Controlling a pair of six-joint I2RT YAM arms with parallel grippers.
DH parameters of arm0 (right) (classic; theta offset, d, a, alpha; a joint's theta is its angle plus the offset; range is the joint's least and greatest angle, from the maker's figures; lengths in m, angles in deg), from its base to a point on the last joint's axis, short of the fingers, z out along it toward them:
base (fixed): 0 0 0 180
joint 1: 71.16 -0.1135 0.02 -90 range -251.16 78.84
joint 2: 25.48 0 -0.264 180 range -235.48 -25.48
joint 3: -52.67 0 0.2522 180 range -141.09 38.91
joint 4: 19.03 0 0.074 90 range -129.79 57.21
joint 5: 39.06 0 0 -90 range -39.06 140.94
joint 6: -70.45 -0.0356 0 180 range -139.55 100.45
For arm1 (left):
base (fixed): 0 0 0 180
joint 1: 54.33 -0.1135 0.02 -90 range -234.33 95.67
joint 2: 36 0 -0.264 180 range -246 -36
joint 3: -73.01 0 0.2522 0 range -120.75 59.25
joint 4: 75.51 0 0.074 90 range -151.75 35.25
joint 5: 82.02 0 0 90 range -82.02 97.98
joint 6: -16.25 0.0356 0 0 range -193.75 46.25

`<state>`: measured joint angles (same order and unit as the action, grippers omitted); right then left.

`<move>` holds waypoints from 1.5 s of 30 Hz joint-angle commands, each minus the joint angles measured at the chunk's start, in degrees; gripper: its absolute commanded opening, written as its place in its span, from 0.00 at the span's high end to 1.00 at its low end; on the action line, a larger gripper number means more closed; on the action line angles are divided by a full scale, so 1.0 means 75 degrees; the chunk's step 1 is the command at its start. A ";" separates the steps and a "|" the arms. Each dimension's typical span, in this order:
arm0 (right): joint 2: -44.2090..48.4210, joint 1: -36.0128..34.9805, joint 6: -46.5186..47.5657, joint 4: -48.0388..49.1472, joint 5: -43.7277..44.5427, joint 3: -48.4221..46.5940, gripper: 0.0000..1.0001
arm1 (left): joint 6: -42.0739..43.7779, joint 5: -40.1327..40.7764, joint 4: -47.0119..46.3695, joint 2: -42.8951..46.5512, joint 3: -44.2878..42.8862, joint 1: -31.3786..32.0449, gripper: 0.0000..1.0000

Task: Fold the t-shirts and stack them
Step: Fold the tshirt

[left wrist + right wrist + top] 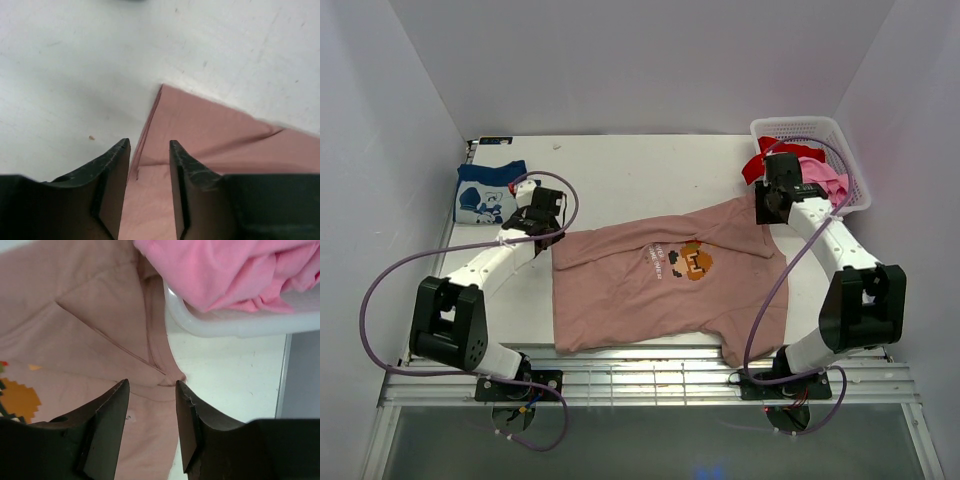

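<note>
A dusty pink-tan t-shirt (660,290) with a pixel-art chest print lies spread on the white table. My left gripper (550,236) is open over its far left corner. In the left wrist view the jaws (150,145) straddle the cloth's edge (215,135). My right gripper (766,218) is open over the far right corner, beside the basket. In the right wrist view it (151,385) straddles a folded hem of the tee (90,315). A folded navy t-shirt (485,190) with a white print lies at the back left.
A white basket (800,125) at the back right holds a red tee (770,155) and a bright pink tee (825,175). Its rim (225,327) and the pink cloth (230,270) lie close ahead of my right fingers. White walls enclose the table.
</note>
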<state>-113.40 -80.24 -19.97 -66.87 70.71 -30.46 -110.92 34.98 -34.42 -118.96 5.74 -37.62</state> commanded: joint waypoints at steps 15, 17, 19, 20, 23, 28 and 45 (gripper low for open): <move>-0.3158 0.0016 -0.0025 0.2085 -0.1722 -0.2269 0.92 | 0.0186 -0.0120 -0.1500 -0.2016 -0.0551 0.0104 1.00; -0.3651 0.0027 0.0021 0.2084 -0.1768 -0.2597 0.92 | 0.0163 -0.0108 -0.1348 -0.2343 -0.0739 0.0104 1.00; -0.4072 0.0062 0.0022 0.2002 -0.1780 -0.2774 0.92 | 0.0163 -0.0108 -0.1219 -0.2543 -0.0891 0.0104 1.00; -0.4190 0.0062 0.0022 0.1979 -0.1757 -0.2845 0.92 | 0.0151 -0.0108 -0.1149 -0.2695 -0.0938 0.0104 1.00; -0.4484 0.0097 0.0022 0.1873 -0.1675 -0.2951 0.92 | 0.0104 -0.0015 -0.0950 -0.2965 -0.1067 0.0057 1.00; -0.4566 0.0098 0.0022 0.1861 -0.1617 -0.2729 0.92 | 0.0162 -0.0494 -0.0773 -0.3422 -0.1337 -0.0387 1.00; -0.5175 0.0109 -0.0154 0.1615 -0.1640 -0.3419 0.92 | 0.1169 -0.0847 -0.0925 -0.5766 -0.4125 -0.1419 1.00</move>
<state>-149.25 -79.81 -20.89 -53.54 58.18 -53.01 -105.57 29.80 -44.12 -157.10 -24.91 -47.59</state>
